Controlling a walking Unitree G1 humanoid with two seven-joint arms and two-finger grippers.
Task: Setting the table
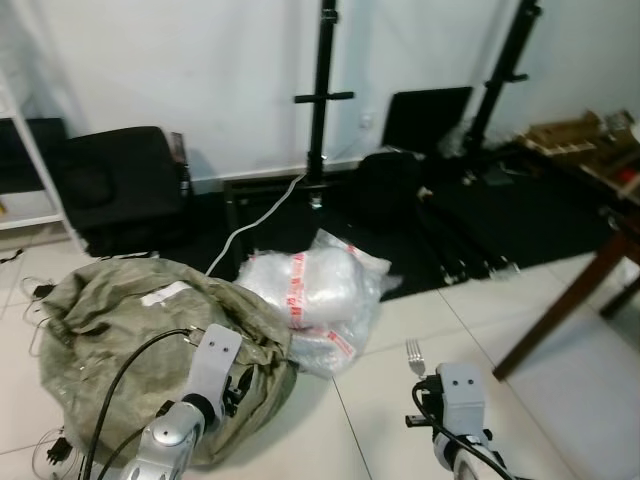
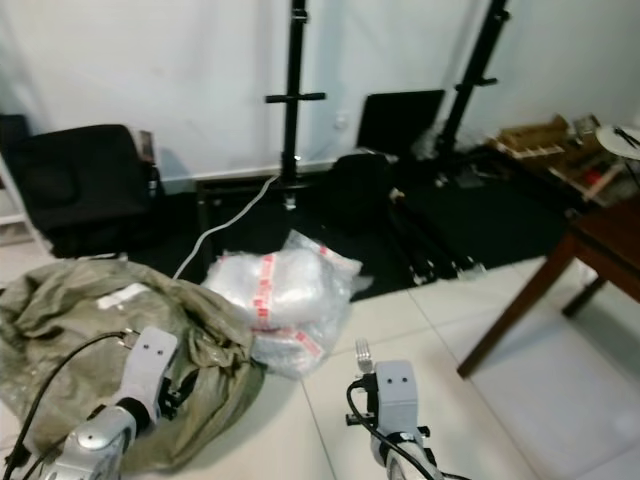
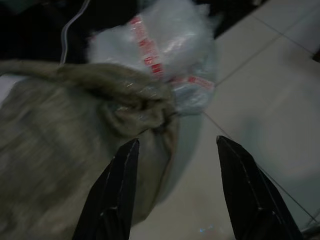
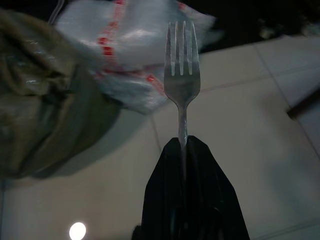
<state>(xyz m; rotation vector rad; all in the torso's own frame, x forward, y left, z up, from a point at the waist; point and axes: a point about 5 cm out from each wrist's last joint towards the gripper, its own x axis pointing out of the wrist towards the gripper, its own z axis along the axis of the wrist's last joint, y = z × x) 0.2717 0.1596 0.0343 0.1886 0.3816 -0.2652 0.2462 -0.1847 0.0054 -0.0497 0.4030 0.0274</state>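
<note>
Right gripper [image 4: 184, 142]: clenched on the handle of a silver metal four-tined fork [image 4: 182, 82], tines pointing away from the wrist, held above the pale tiled floor [image 1: 420, 330].
Left gripper [image 3: 175, 150]: released, fingers spread, carrying nothing, hovering by the olive-green woven sack [image 1: 130, 340].
Clear plastic bag with red-printed tape [image 1: 315, 290]: lies on the floor against the sack.
Dark brown wooden table [image 2: 600, 245]: stands to the robot's right, its near corner and slanted legs in sight.
Step in hand (judged): carrying the fork to the table.
Advice: keep the clench firm, turn right, approach the near tabletop edge, lower the fork flat before releasing.
</note>
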